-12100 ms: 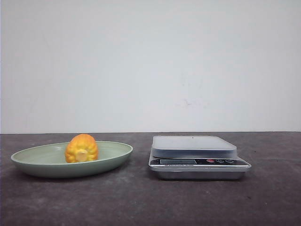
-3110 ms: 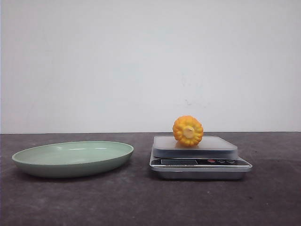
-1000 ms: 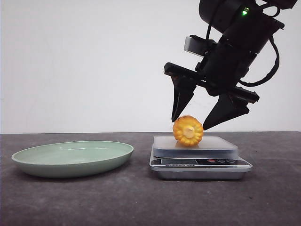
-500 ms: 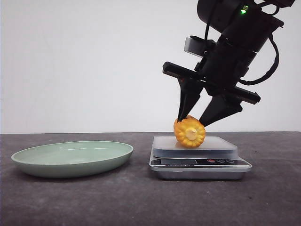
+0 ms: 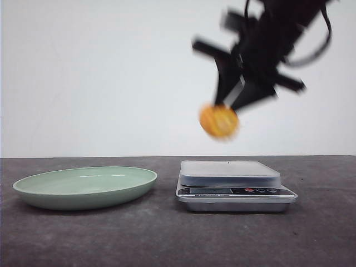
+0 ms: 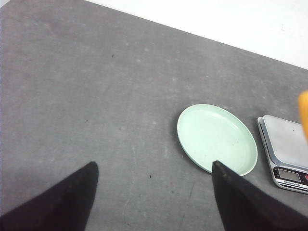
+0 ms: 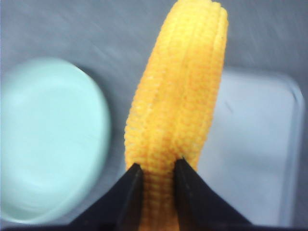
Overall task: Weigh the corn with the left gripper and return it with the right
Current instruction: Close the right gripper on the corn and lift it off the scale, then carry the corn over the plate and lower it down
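The corn, orange-yellow and blurred by motion, hangs in the air above the scale, clamped in my right gripper. In the right wrist view the black fingertips pinch the ribbed corn from both sides, with the scale's platform and the plate below. A sliver of the corn shows in the left wrist view. My left gripper is open and empty high over the table, well apart from the plate; it is out of the front view.
The pale green oval plate lies empty on the dark table left of the scale. The silver scale's platform is bare. The scale also shows in the left wrist view. A white wall stands behind.
My right gripper closed on the corn on the scale and lifted it off; the corn now hangs well above the platform. Earlier the corn went from the plate to the scale.
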